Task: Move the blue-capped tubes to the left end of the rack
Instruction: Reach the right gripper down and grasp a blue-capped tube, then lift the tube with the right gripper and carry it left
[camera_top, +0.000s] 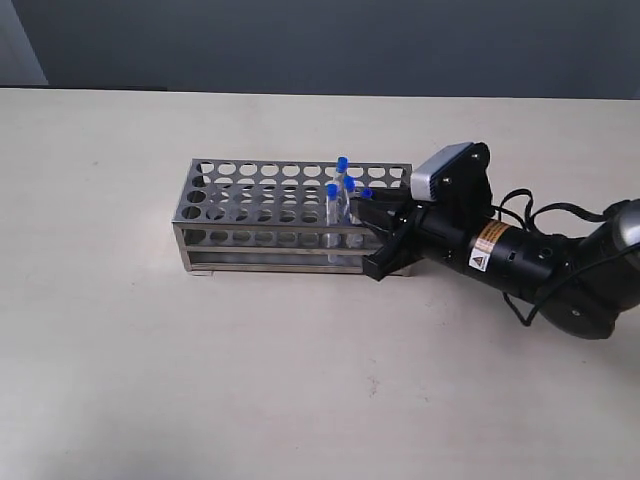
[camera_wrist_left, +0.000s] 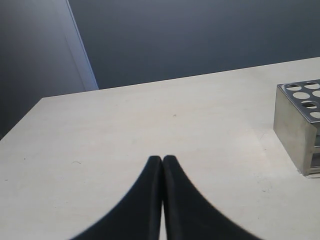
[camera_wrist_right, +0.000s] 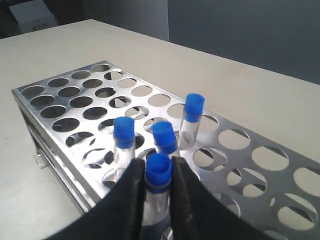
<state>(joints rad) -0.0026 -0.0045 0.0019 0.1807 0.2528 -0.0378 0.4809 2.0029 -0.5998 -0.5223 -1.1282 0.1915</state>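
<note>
The steel rack (camera_top: 250, 200) lies lengthwise across the table. Four blue-capped tubes cluster in holes near its right end. My right gripper (camera_top: 368, 215) reaches in from the right and is shut on the nearest tube (camera_top: 366, 194), just under its cap. In the right wrist view that held tube (camera_wrist_right: 159, 172) stands between the black fingers (camera_wrist_right: 134, 175) of the right gripper (camera_wrist_right: 156, 169). The other three tubes (camera_wrist_right: 124, 132) (camera_wrist_right: 164, 136) (camera_wrist_right: 194, 107) stand upright just beyond it. My left gripper (camera_wrist_left: 162, 160) is shut on nothing, above bare table; the rack's end (camera_wrist_left: 295, 125) lies off to its side.
The rack's left-end holes (camera_top: 205, 185) hold nothing. The pale table (camera_top: 150, 350) stretches around the rack. The right arm (camera_top: 520, 260) and its cable lie over the table on the right. The left arm is outside the exterior view.
</note>
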